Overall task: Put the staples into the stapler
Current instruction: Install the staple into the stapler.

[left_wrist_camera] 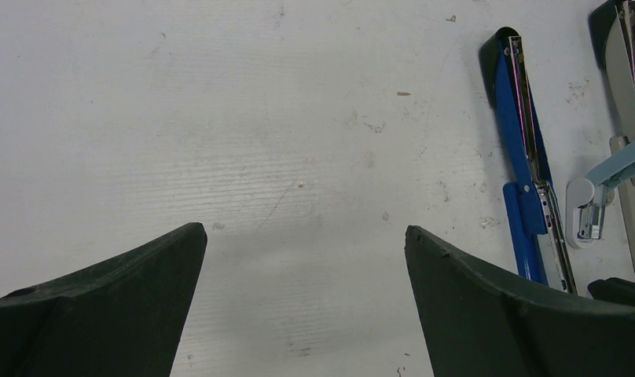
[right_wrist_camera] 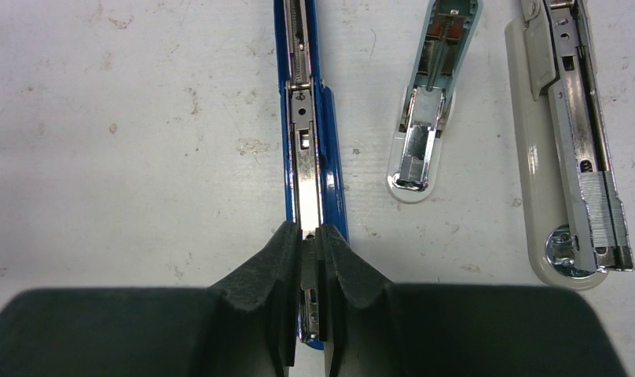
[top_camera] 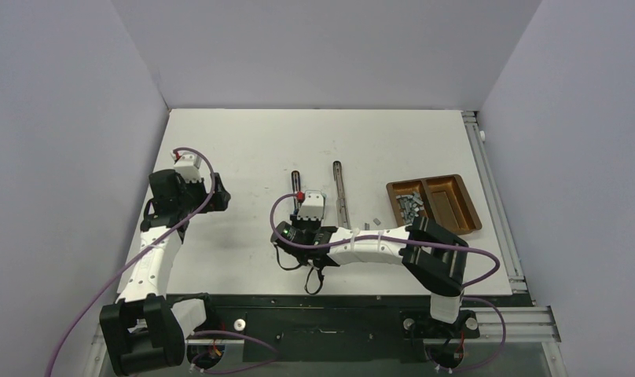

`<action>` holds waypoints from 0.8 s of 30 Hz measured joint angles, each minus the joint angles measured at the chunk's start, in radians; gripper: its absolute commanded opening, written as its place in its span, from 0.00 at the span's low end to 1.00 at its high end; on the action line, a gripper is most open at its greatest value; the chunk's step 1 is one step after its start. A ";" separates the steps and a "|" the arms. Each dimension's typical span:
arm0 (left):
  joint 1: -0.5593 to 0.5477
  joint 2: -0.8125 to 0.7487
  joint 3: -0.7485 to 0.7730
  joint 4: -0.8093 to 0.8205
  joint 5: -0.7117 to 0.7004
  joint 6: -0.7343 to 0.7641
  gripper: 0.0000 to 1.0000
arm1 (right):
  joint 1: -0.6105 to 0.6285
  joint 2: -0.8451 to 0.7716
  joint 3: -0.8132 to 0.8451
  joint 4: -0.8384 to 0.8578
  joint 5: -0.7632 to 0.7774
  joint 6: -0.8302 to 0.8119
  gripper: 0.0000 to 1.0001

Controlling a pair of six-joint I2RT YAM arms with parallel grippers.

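Silvery-grey staples lie heaped in the left compartment of the brown tray, on the right side of the desk. One staple strip, or what looks like one, is pinched edge-on in the right gripper, whose jaws are narrowed almost to touching. It is held lengthwise over the open channel of the blue stapler, probably lined up to drop into the rail. Just beside lie a pale blue-green stapler and a beige stapler, both opened. The left gripper hangs over bare desk, jaws wide and holding nothing, clear of the work.
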 measured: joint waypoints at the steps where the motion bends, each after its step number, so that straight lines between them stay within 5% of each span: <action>1: 0.000 0.000 0.000 0.000 0.000 0.000 0.96 | 0.000 0.000 0.000 0.002 -0.001 -0.002 0.09; 24: 0.000 0.000 0.000 0.005 0.003 0.000 0.96 | 0.000 0.000 -0.001 0.010 -0.023 -0.010 0.09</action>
